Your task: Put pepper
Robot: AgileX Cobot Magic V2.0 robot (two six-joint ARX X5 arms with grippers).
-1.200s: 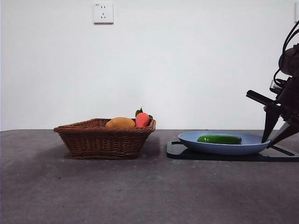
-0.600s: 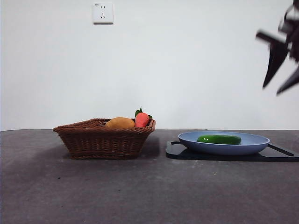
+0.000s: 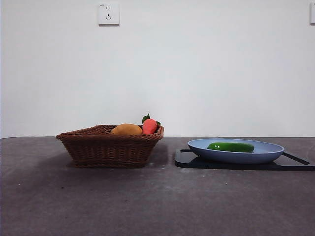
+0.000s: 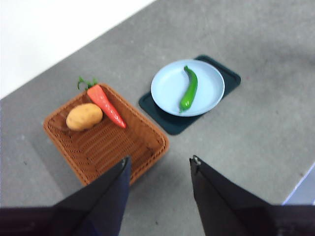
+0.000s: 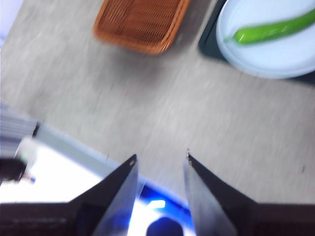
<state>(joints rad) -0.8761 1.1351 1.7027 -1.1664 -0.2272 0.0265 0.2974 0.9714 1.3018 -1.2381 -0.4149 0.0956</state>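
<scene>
The pepper (image 3: 231,146) is glossy dark green and lies on a pale blue plate (image 3: 268,153), which sits on a black mat (image 3: 189,160). The woven basket (image 3: 108,147) is brown, holding a yellow-orange rounded potato (image 3: 126,130) and a red-orange item with green leaves (image 3: 149,125). The tabletop (image 3: 147,201) is mottled dark grey, the wall (image 3: 206,69) white.
</scene>
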